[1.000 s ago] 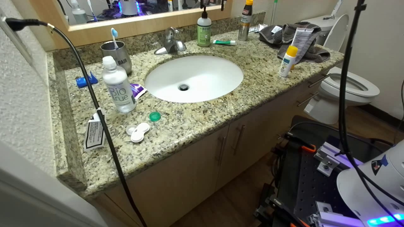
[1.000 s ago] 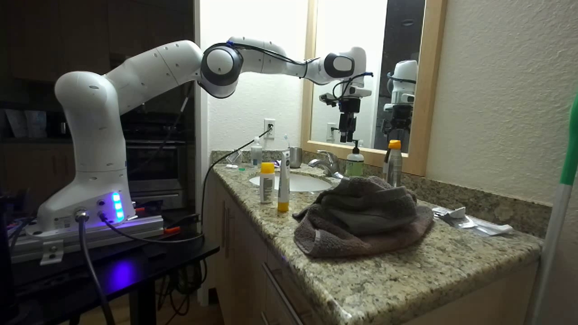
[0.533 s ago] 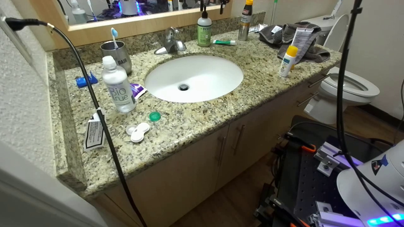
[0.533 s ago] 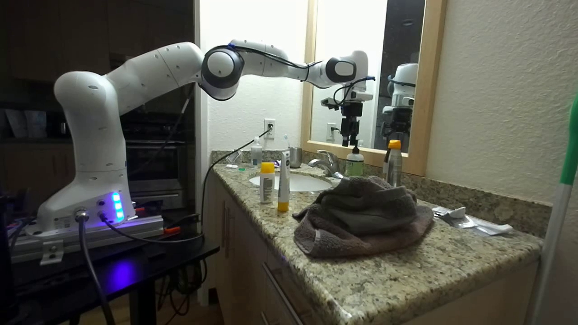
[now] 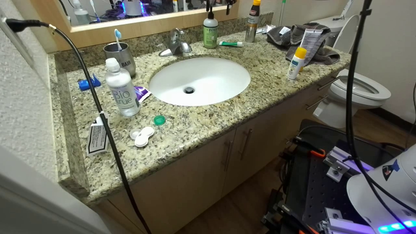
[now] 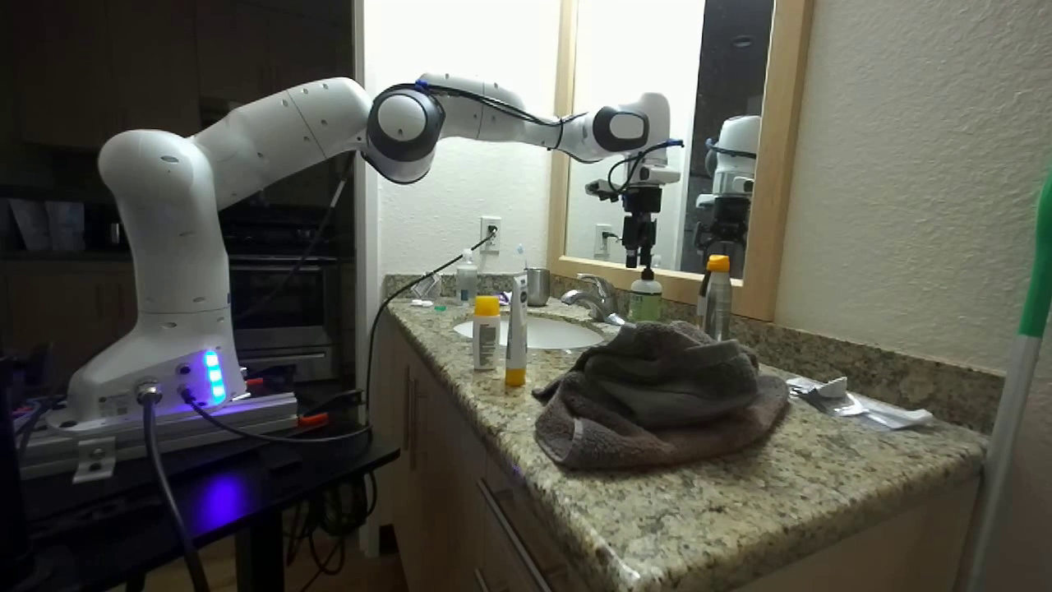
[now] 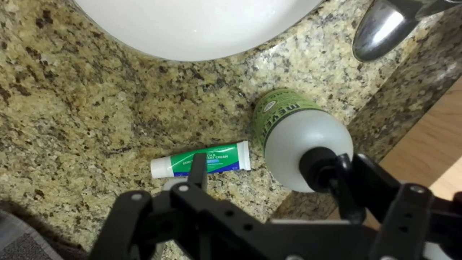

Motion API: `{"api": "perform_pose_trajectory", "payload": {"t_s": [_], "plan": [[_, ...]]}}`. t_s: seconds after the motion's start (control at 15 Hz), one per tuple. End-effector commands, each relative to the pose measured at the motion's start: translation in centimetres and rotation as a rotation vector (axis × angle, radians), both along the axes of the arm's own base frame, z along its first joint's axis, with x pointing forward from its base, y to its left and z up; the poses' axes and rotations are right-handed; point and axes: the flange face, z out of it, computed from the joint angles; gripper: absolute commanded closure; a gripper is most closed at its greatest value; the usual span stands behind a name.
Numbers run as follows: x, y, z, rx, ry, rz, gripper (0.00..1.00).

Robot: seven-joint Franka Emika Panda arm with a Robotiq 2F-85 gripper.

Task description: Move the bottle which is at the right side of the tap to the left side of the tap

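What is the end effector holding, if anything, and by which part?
Nothing: the end effector is open; the green bottle stands on the counter.

Wrist view faces down; all share the basin [image 5: 214,81].

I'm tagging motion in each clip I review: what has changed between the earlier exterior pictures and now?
The gripper has come down a little toward the green bottle and slightly farther from the robot's base, nearly all within the first half-second. Nothing was visibly gripped or released; the fingers stand apart. The bottle, tap, metal cup and towel look unmoved.
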Motion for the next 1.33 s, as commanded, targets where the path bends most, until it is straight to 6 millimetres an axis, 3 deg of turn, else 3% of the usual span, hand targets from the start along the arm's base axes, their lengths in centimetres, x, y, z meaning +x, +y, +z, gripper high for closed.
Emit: {"api": "perform_pose_trajectory", "payload": {"t_s": [0.0,0.2,0.67,1.0,1.27], "plan": [[0.1,0.0,0.0,-0.004,-0.006,-0.005,0.00],[0.1,0.0,0.0,-0.006,-0.008,-0.008,0.00],[1.4,0.7,-2.5,-0.011,-0.022,-0.137,0.00],[1.3,0.9,-2.6,-0.001,-0.008,-0.127,0.00],[0.7,-0.5,-2.6,0.004,-0.034,-0.211,0.00]]}}
